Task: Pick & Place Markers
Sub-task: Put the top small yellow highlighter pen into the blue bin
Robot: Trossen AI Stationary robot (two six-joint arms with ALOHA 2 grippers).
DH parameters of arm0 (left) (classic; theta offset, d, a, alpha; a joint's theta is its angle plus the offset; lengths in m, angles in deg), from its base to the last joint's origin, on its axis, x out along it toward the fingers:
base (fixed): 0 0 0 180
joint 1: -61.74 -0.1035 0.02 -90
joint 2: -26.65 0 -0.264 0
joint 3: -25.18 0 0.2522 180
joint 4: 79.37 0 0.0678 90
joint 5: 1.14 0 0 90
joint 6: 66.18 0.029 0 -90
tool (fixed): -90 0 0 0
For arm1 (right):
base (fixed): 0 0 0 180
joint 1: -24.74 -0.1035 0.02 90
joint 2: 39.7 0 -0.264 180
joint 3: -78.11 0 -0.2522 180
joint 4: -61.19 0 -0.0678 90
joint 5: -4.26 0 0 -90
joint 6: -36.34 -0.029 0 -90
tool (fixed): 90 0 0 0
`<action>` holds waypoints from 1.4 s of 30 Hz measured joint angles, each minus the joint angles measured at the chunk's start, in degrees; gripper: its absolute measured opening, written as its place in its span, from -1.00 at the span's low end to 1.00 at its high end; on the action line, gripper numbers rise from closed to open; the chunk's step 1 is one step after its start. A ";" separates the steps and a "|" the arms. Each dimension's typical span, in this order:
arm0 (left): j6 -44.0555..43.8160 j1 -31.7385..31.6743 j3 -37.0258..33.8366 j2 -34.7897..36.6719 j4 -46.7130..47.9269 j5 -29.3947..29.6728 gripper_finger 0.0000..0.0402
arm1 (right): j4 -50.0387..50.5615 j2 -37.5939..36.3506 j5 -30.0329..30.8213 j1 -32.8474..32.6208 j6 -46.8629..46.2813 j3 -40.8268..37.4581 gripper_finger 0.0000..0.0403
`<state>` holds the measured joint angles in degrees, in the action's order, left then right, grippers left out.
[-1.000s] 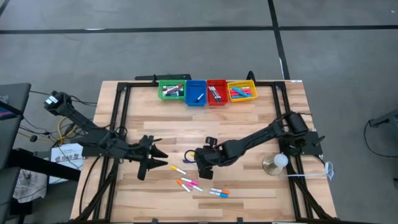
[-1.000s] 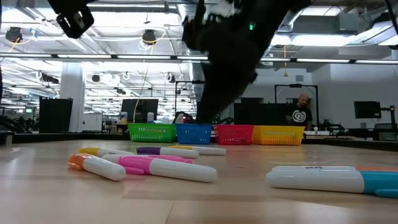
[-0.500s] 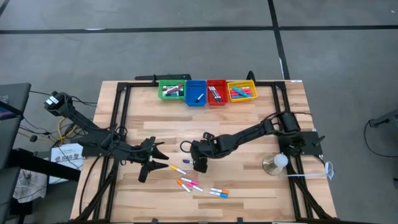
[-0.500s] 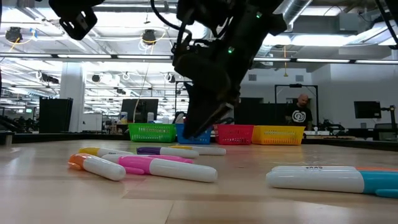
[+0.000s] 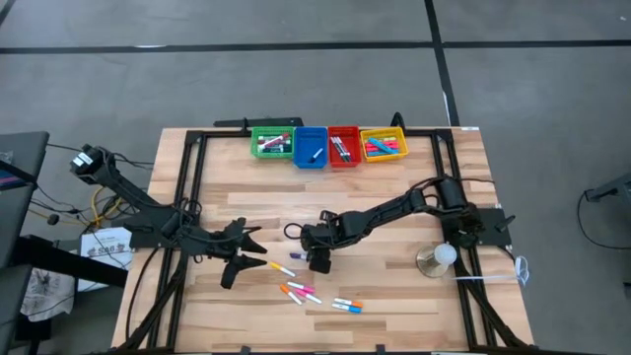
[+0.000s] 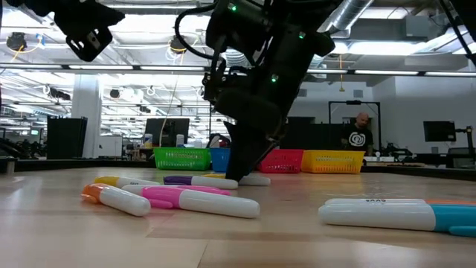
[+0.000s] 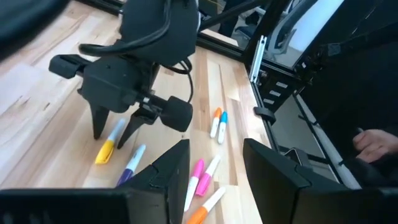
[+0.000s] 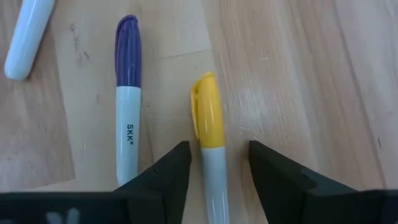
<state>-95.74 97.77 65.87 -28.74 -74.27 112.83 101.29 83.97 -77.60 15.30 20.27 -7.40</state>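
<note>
High view: loose markers [image 5: 317, 294] are scattered on the wooden surface [image 5: 394, 296] toward the near edge, more sitting in the four coloured bins [image 5: 327, 146] at the far edge. The left claw [image 5: 245, 254] hangs near the loose markers, the right claw [image 5: 314, 254] right over them.

Low view: the right claw's tips are down at the surface, behind the pink marker [image 6: 175, 196].

Left wrist view: its own fingers [image 7: 171, 171] stand apart, nothing between them.

Right wrist view: fingers spread either side of the yellow-capped marker [image 8: 208, 134], not clamped. A purple-capped marker [image 8: 127, 93] lies just beside it.
</note>
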 joint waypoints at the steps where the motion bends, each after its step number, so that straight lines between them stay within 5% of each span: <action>1: -0.19 -0.01 -0.12 0.10 0.00 0.04 -0.26 | 0.34 0.12 0.37 0.05 -0.29 0.06 -0.28; 9: 0.15 -0.02 -0.17 0.12 0.00 2.95 -0.26 | 0.66 -0.98 0.12 0.06 -0.43 -0.22 -0.89; 20: 0.37 -0.02 -0.17 0.15 -0.22 8.52 -0.26 | 3.76 -13.14 -0.50 3.59 -2.38 -0.61 -0.88; 28: 1.12 -3.15 -0.17 0.17 -0.39 13.39 -0.26 | -2.31 -21.87 -0.58 14.28 -2.41 -0.44 -0.86; 42: 0.63 -12.43 -0.17 0.19 -2.06 13.36 -0.26 | -8.43 -14.47 -8.44 32.22 -1.87 7.07 -0.84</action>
<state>-95.11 85.34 65.70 -28.56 -76.33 126.19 92.86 69.50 -86.05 47.52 18.40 -0.33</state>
